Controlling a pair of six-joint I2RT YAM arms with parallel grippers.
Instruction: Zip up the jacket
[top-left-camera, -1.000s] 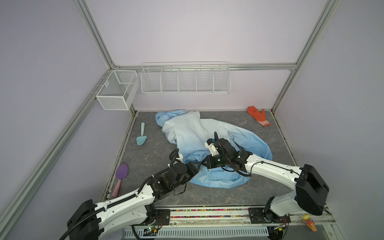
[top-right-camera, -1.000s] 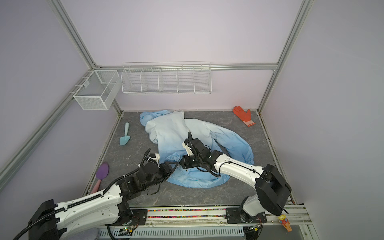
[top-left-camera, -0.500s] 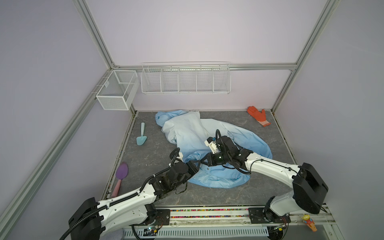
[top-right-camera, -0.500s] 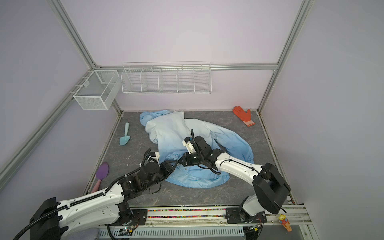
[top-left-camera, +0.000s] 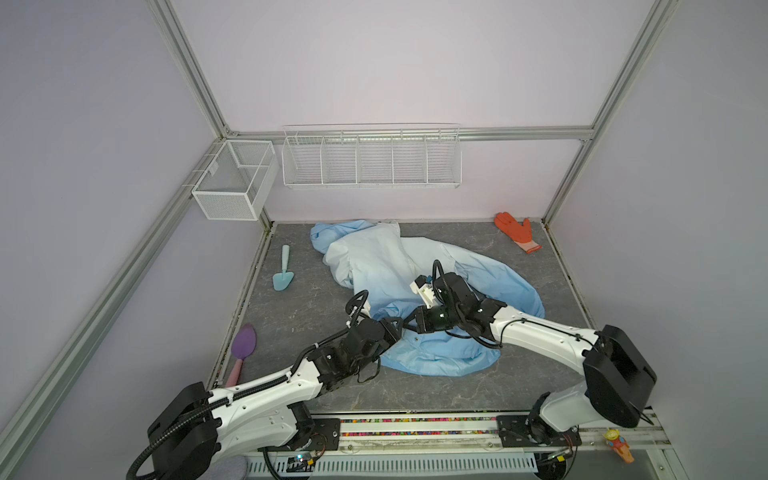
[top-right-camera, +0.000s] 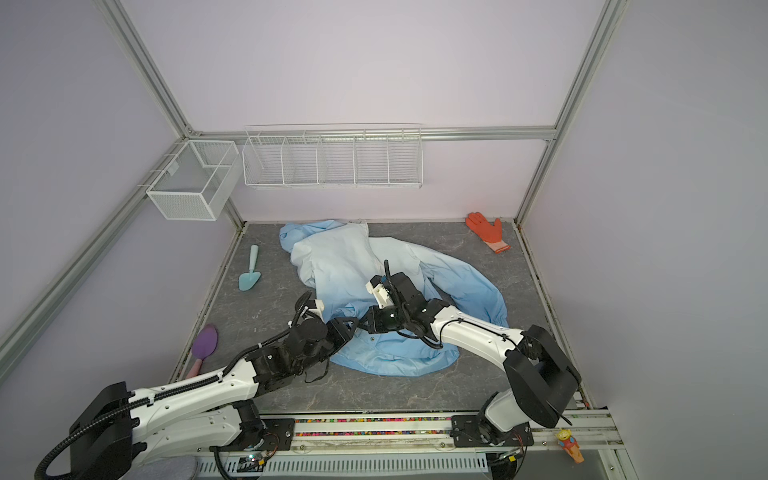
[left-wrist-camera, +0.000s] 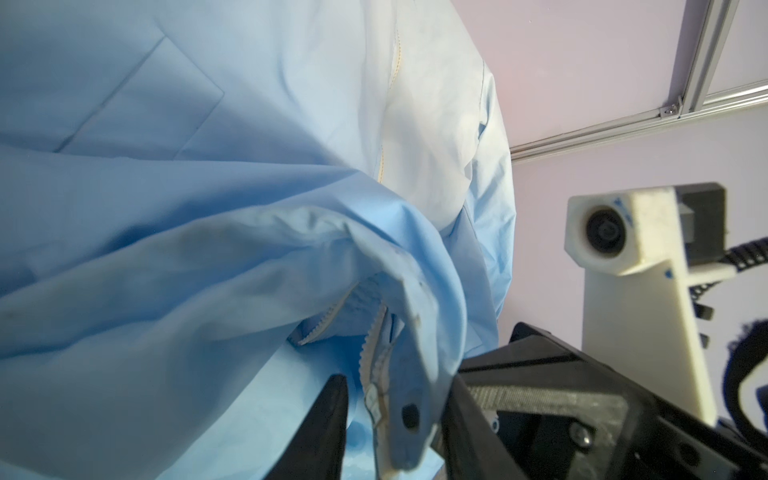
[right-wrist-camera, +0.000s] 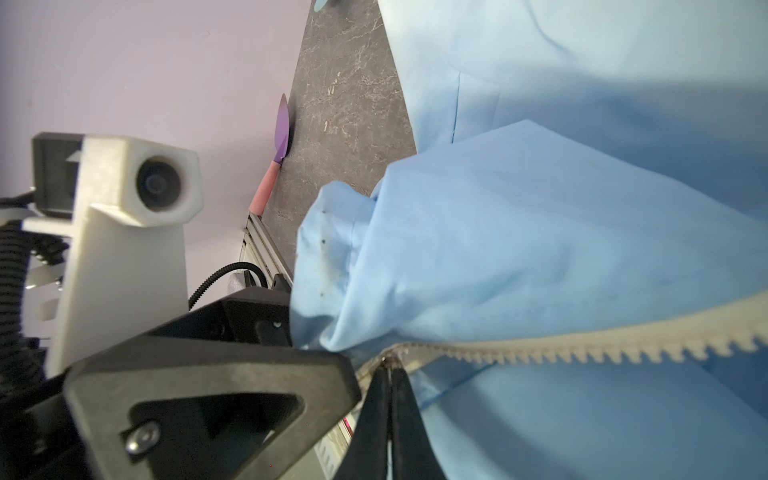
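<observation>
The light-blue jacket (top-left-camera: 374, 257) (top-right-camera: 345, 257) lies crumpled in the middle of the grey table. Both grippers meet at its near front edge. My right gripper (top-left-camera: 415, 323) (top-right-camera: 366, 323) (right-wrist-camera: 388, 372) is shut on the end of the white zipper (right-wrist-camera: 582, 345), holding that edge lifted. My left gripper (top-left-camera: 399, 325) (top-right-camera: 351, 325) (left-wrist-camera: 392, 415) stands open around the other hem corner. That corner's zipper end (left-wrist-camera: 376, 399) hangs between the jaws, against one finger (left-wrist-camera: 461, 415), with a gap to the other finger (left-wrist-camera: 328, 419). The zipper halves are apart.
An orange glove (top-left-camera: 517, 230) lies at the back right. A teal trowel (top-left-camera: 283, 274) and a purple trowel (top-left-camera: 243, 347) lie along the left edge. A mesh basket (top-left-camera: 232, 183) and a wire rack (top-left-camera: 370, 158) hang on the walls above.
My left gripper has moved in toward the right gripper and its jaws have narrowed around the hem corner. The right gripper has kept its hold, nearly still.
</observation>
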